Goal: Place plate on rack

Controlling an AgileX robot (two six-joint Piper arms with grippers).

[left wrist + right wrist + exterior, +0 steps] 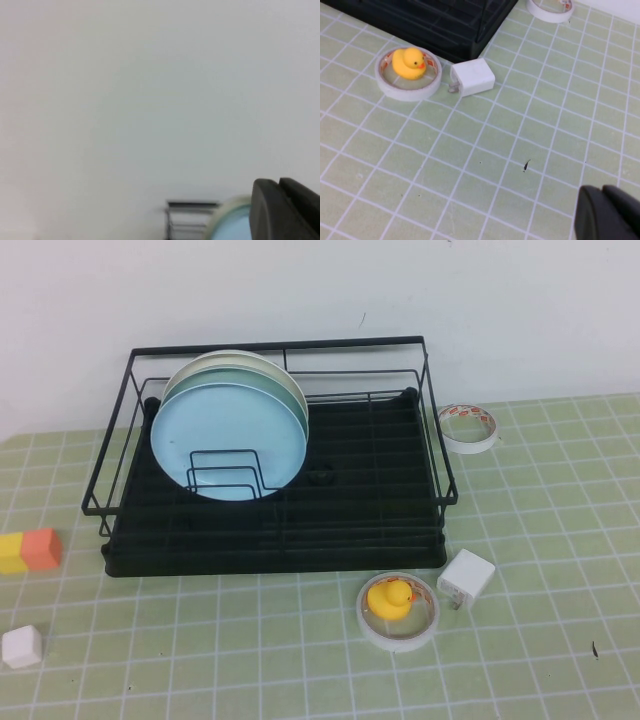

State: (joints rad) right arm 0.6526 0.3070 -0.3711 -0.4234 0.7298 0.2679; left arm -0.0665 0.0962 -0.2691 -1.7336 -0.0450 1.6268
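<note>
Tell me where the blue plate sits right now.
In the high view, the plate stands upright in the rack, left half, frontmost of three stacked plates, held by the wire dividers.

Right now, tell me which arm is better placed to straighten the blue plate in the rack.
Left. The plate stands in the rack's left half, and the left tool's camera faces its rim. The right tool hangs over the table near the charger, off the rack's right front corner.
</note>
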